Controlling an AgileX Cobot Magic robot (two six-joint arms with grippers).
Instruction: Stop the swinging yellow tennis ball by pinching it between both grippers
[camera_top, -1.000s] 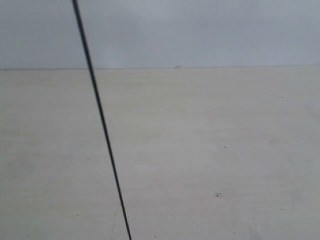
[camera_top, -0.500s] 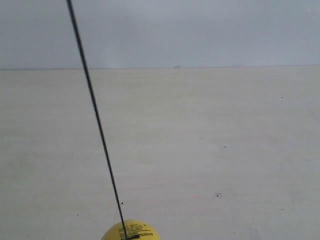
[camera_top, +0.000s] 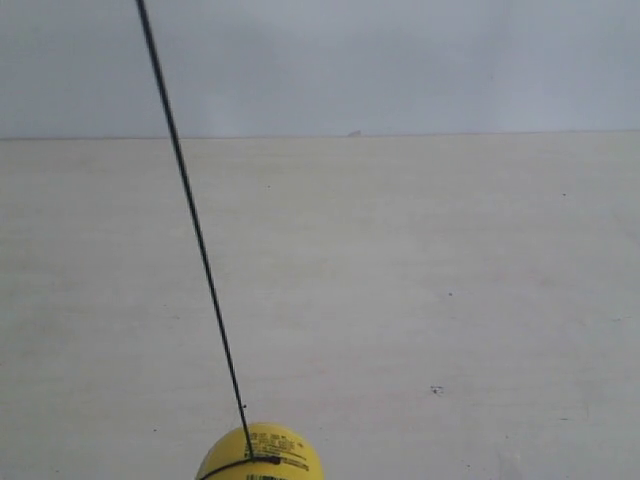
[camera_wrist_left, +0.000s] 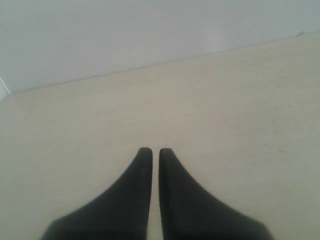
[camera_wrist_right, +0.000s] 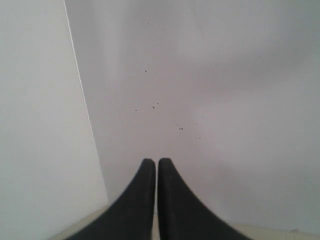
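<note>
Above one pale counter (camera_top: 450, 300), two pairs of black fingers, the left fingers (camera_wrist_left: 142, 167) and right fingers (camera_wrist_right: 145, 175), each sit narrowed to a slit and empty, likely because the pinch comes between pairs; the one yellow tennis ball (camera_top: 260, 455), hanging on one black cord (camera_top: 195, 230), appears near neither pair.

Soft, even, shadowless light; all views perhaps slightly blurred.

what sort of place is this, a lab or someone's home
Probably a bare robot test bench: a pale tabletop against a plain wall, a yellow tennis ball hanging on a black cord, plus the left gripper and right gripper.
</note>
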